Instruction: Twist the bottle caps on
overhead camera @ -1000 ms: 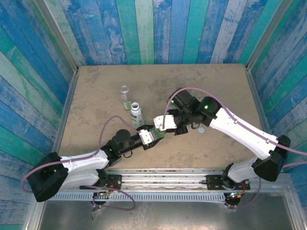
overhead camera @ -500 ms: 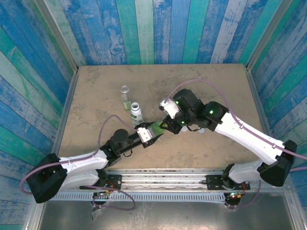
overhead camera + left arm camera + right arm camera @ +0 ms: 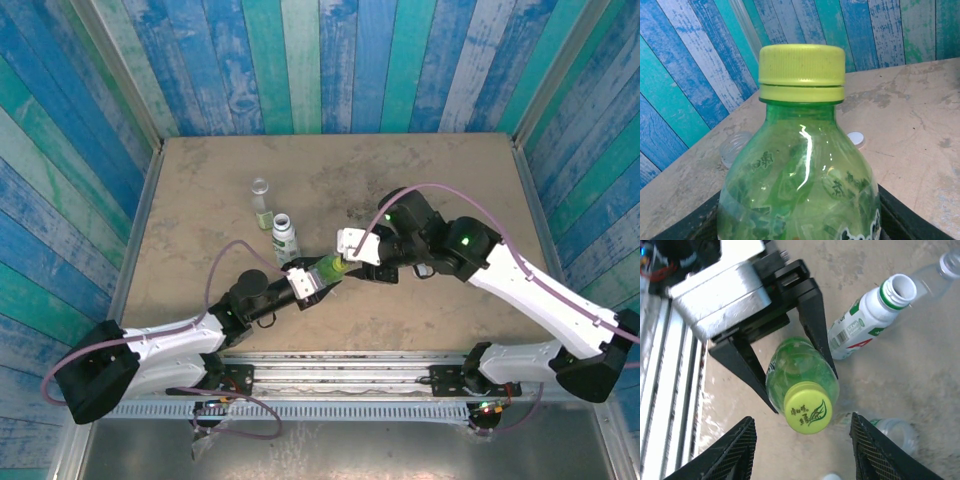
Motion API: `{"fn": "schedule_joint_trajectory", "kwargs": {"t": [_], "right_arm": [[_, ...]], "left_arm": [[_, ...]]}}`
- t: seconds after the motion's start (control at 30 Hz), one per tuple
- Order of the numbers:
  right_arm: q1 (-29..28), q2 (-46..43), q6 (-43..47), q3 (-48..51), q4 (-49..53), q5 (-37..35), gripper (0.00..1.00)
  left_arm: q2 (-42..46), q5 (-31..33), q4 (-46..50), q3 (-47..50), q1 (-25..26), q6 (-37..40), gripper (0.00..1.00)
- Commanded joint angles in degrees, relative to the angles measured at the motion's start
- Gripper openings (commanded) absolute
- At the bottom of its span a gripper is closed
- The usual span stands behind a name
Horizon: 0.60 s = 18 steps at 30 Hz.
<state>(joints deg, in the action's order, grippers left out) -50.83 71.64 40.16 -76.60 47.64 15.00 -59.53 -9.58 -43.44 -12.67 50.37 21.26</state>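
Nearest to the arm bases, the left gripper [image 3: 320, 276] is seen closed on the green bottle [image 3: 330, 268]. The bottle is held tilted, with its top turned toward the right arm. Whether its bottom rests on the table [image 3: 200, 180] cannot be told. In the right wrist view, the two black fingers [image 3: 816, 315] of this gripper are pressed on opposite sides of the bottle body. The yellow-green cap [image 3: 807, 407] is seated on the neck. In the left wrist view its lower ring is seen just above the shoulder of the bottle.

The right gripper [image 3: 802, 417] is placed directly before the cap and is open. Its two meshed pads [image 3: 737, 452] are spread wide on both sides of the cap, apart from it, and nothing is gripped between them.

A lying clear bottle [image 3: 892, 432] is seen on the table under the green bottle. A white cap [image 3: 856, 138] is lying flat on the table somewhat beyond.

Farther from the bases, the white-labelled bottle [image 3: 285, 238] is standing upright with its mouth open. Just behind it, farthest of all, the upright clear bottle [image 3: 262, 205] is standing, greenish in its lower part.
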Motion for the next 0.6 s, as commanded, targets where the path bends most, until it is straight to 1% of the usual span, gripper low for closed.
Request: {"fn": "schedule_joint_trajectory", "kwargs": {"t": [0.0, 0.27, 0.33, 0.47, 0.53, 0.57], "right_arm": [[0.0, 3.3, 15.0, -3.9, 5.6, -0.7, 0.51], [-0.1, 7.6, 17.5, -6.0, 8.3, 0.3, 0.44], [0.0, 8.1, 17.3, -6.1, 8.4, 0.5, 0.41], [0.0, 9.1, 15.8, -6.6, 8.2, 1.3, 0.31], [0.0, 9.2, 15.2, -6.7, 8.0, 2.2, 0.31], [0.0, 9.1, 14.7, -6.5, 7.5, 2.7, 0.33]], "left_arm": [[1.8, -1.0, -0.3, 0.8, 0.2, 1.0, 0.60], [2.5, -0.7, -0.3, 1.3, 0.2, 1.0, 0.60], [2.7, -0.6, -0.3, 1.4, 0.3, 1.2, 0.59], [2.8, -0.6, -0.2, 1.4, 0.2, 1.2, 0.60], [2.8, -0.5, -0.2, 1.3, 0.2, 1.1, 0.60], [2.8, -0.6, -0.3, 1.4, 0.2, 1.1, 0.60]]}}
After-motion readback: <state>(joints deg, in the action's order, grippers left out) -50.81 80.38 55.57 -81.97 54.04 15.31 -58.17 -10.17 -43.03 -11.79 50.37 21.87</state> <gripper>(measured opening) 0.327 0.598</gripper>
